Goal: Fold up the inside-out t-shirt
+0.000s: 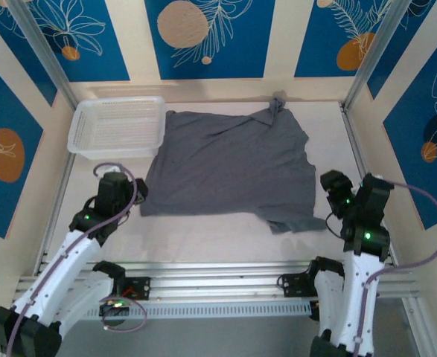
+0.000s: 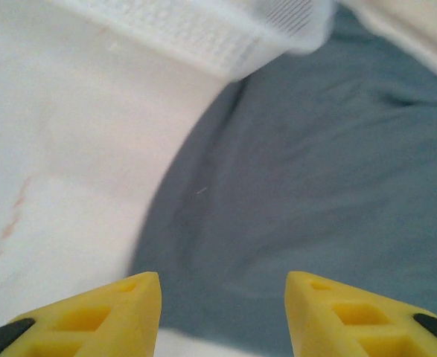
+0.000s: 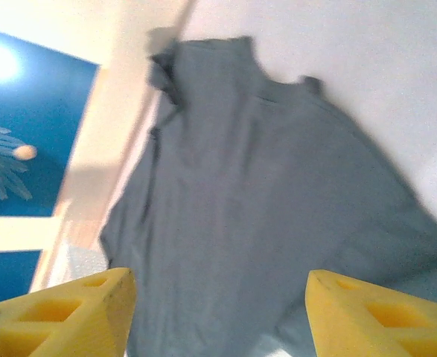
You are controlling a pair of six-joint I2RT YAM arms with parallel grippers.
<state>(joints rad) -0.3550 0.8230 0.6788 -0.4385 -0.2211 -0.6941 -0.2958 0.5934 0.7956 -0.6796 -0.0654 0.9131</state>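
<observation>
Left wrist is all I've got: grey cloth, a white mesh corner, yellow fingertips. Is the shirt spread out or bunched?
Observer: Mostly spread flat. From the top view the t-shirt covers the middle of the table, with one far corner bunched up by the back wall.
Operator: Where does the basket sit?
Observer: The white basket is at the far left of the table, right beside the shirt's far left corner. I can't tell if they touch.
Operator: Right arm?
Observer: The right gripper is open with nothing between its fingers, off the shirt's near right corner and facing the cloth.
</observation>
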